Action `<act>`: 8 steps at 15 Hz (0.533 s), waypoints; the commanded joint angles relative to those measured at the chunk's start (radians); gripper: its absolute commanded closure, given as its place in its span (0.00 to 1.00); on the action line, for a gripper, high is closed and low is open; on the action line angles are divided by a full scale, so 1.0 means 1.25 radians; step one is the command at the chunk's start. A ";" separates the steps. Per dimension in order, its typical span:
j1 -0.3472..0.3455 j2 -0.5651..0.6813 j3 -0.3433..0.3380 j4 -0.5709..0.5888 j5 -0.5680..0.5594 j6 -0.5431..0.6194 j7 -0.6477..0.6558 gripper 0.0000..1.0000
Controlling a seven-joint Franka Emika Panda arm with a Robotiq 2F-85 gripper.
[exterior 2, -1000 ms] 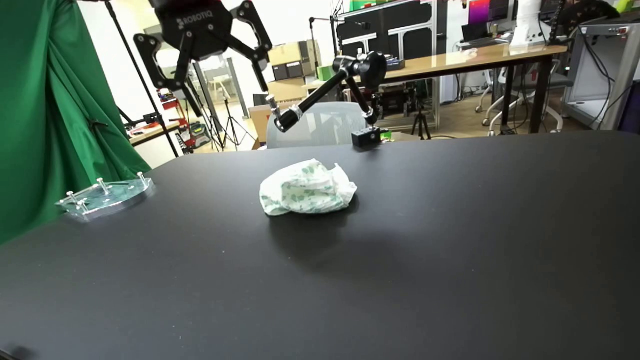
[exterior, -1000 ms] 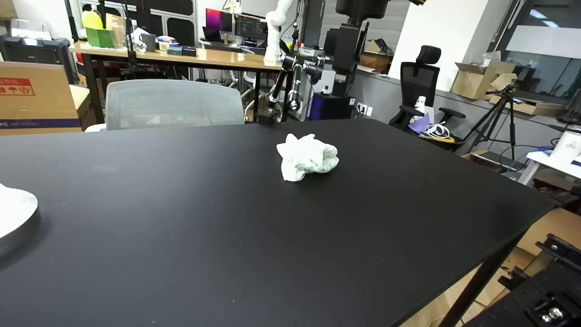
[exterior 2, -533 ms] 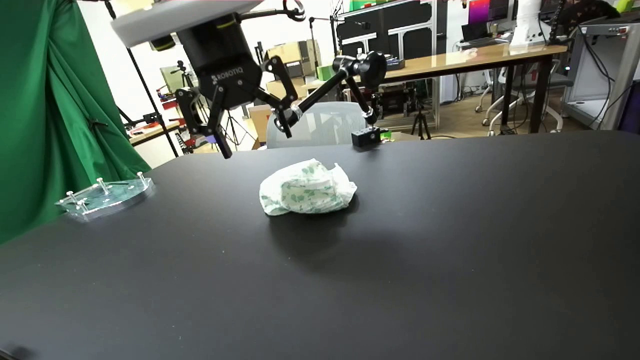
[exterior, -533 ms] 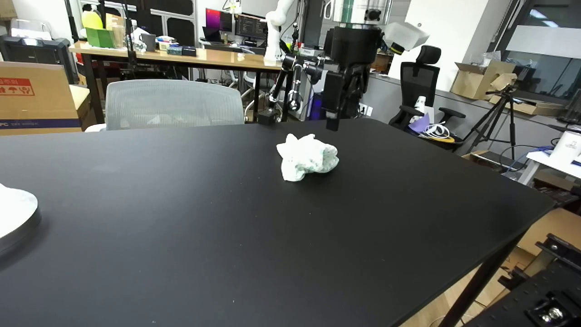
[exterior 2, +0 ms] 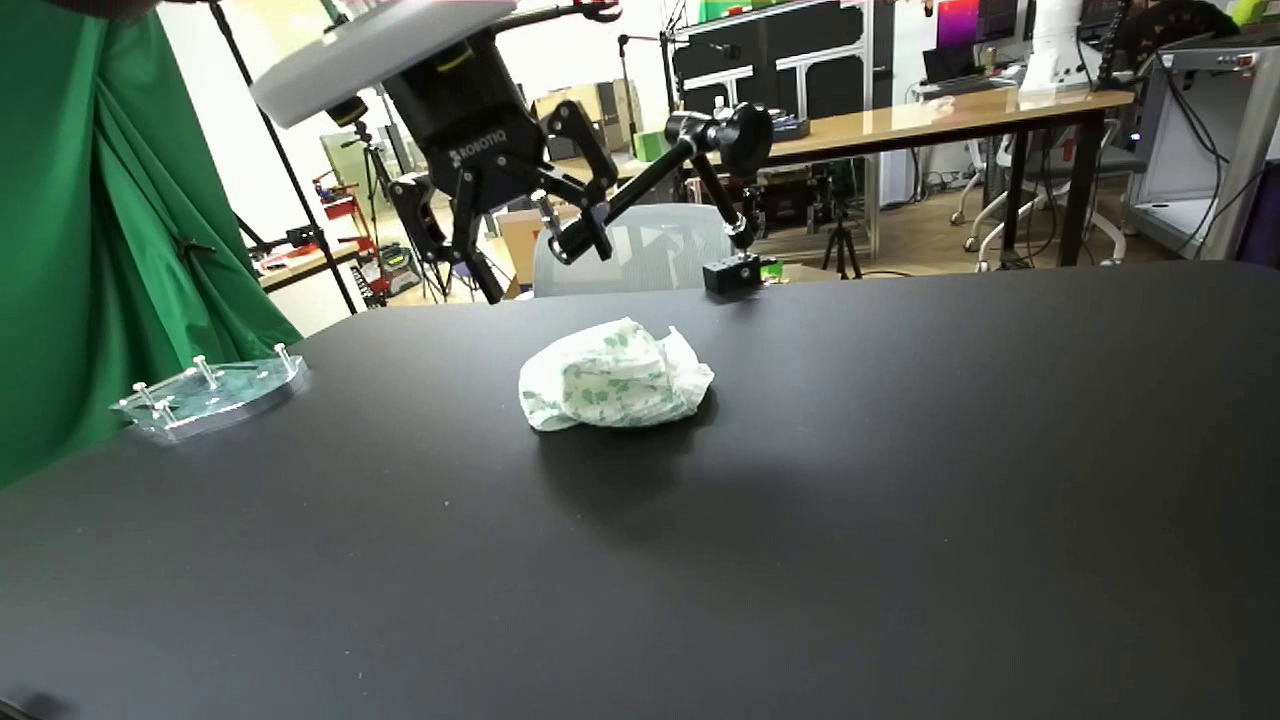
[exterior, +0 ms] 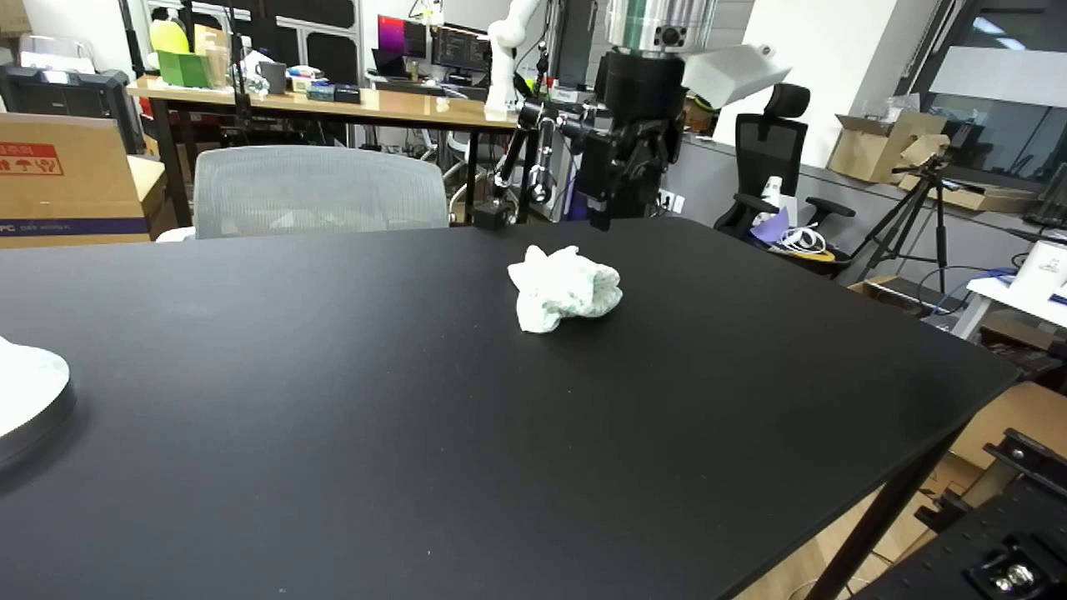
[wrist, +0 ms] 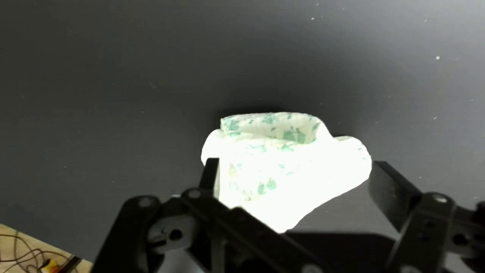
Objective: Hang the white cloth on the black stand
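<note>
The white cloth lies bunched on the table in both exterior views; green leaf prints show on it. In the wrist view the cloth appears between the spread fingers, overexposed. My gripper is open and empty, tilted, above the table and apart from the cloth. In the wrist view the gripper has its jaws wide apart. The black stand is a jointed arm on a small block at the table's far edge, in both exterior views. One finger overlaps the stand's lower end in an exterior view.
A clear plate with upright bolts sits at the table's edge by a green curtain. A white round-edged flat object is at the picture's left edge. A grey mesh chair stands behind the table.
My gripper has come down over the table from the top of the views, then shifted slightly and tilted more. It stays open. The cloth and the stand have not moved.
</note>
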 commanded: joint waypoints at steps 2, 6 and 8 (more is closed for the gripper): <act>0.023 0.027 -0.039 0.016 -0.140 0.020 0.262 0.00; 0.055 0.076 -0.036 0.018 -0.213 0.007 0.434 0.00; 0.070 0.104 -0.029 0.017 -0.198 0.005 0.460 0.00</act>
